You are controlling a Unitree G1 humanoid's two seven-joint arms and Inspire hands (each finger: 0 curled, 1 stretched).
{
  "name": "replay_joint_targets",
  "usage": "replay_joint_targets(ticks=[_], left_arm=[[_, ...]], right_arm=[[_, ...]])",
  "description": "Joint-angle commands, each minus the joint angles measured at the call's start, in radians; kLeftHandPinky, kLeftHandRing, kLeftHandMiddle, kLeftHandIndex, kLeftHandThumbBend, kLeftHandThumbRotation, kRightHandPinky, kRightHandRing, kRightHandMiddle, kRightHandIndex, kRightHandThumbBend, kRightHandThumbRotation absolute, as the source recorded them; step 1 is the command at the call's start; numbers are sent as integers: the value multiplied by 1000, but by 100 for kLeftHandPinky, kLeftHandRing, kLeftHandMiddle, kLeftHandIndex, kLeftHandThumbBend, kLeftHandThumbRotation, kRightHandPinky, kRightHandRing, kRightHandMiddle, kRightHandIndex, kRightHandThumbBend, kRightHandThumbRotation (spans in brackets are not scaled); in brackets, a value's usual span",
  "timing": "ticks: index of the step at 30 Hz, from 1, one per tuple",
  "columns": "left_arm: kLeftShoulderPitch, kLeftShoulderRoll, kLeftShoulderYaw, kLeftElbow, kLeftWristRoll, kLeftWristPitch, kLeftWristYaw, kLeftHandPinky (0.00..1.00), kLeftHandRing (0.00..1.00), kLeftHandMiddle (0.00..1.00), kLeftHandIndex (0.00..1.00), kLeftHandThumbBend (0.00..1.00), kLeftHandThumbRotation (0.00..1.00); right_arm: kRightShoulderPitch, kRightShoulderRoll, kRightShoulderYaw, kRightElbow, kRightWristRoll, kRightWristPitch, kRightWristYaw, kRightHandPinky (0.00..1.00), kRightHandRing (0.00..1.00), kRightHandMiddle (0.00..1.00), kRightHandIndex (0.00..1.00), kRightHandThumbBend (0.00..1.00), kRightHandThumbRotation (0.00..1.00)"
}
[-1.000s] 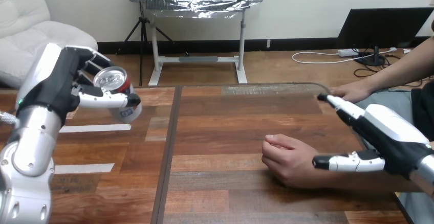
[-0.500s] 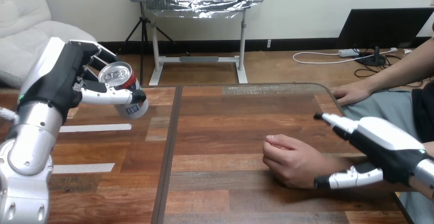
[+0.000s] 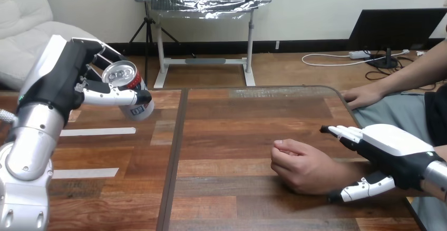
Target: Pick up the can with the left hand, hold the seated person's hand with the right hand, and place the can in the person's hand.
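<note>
While the left hand (image 3: 62,83) hangs above the left part of the worktop (image 3: 232,120), its fingers (image 3: 101,56) and thumb are wrapped round the drink can (image 3: 130,97). The can is tilted, top toward the robot, clear of the wood. The right hand (image 3: 394,149) sits over the person's wrist, fingers straight, thumb out on the near side, nothing gripped; contact unclear. The person's hand (image 3: 299,165), a loose fist, rests mid-right on the worktop, well apart from the can.

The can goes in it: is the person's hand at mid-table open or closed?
Closed: the person's hand rests on the table, fingers curled into a loose fist.
</note>
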Motion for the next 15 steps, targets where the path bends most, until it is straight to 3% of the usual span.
replay_joint_targets(ticks=[1,15], left_arm=[[-56,21,34,-63,-8,-36,3,26,33,39,45,66,0],[-58,22,35,-69,-25,-35,-6,26,34,39,45,66,0]], right_arm=[[-50,-32,36,52,-32,10,-37,100,100,99,100,100,73],[-78,-32,101,113,-95,34,-89,100,100,99,100,100,64]])
